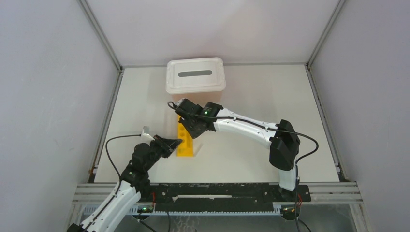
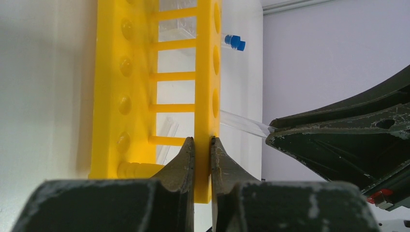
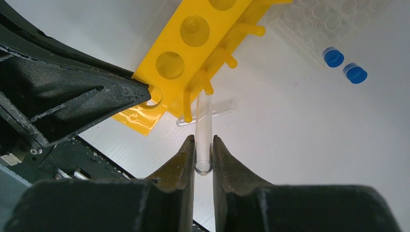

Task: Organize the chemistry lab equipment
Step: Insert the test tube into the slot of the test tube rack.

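Clamped with left fingers on top plate of yellow test-tube rack. Gripping clear test tube between right fingers, far end ahead beside rack.

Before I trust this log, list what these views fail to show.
Right wrist: tube tip lost among yellow rack pegs; clear rack cut by top edge.
Top: right gripper covers tube and yellow rack's far end.
Left wrist: yellow rack's far end cut by top edge.

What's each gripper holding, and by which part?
Left gripper pinches the yellow rack by the end of its holed plate. Right gripper clamps a clear tube near its open end.
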`<state>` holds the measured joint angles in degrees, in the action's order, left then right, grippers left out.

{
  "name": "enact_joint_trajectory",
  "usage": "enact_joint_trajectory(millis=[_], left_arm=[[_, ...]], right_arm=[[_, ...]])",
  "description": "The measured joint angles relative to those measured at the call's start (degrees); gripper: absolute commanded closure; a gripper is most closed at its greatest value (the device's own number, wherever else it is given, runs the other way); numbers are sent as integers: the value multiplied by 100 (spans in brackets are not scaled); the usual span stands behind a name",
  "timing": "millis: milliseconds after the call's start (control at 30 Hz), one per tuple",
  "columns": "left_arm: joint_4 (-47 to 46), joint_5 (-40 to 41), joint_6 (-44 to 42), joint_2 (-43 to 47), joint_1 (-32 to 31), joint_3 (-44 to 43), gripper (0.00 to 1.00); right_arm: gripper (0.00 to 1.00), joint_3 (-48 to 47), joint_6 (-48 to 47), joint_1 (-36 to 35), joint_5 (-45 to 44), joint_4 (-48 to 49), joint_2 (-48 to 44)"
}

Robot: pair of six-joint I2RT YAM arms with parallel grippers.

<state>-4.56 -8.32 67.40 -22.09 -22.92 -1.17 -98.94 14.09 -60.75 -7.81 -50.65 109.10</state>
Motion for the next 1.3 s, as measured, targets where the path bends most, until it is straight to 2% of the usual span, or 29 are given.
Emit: enact_joint_trajectory(millis=[1300], left_arm=[[-90, 9, 0, -94, 0, 0, 90]], right_arm=[[93, -409, -140, 160, 219, -129, 236]])
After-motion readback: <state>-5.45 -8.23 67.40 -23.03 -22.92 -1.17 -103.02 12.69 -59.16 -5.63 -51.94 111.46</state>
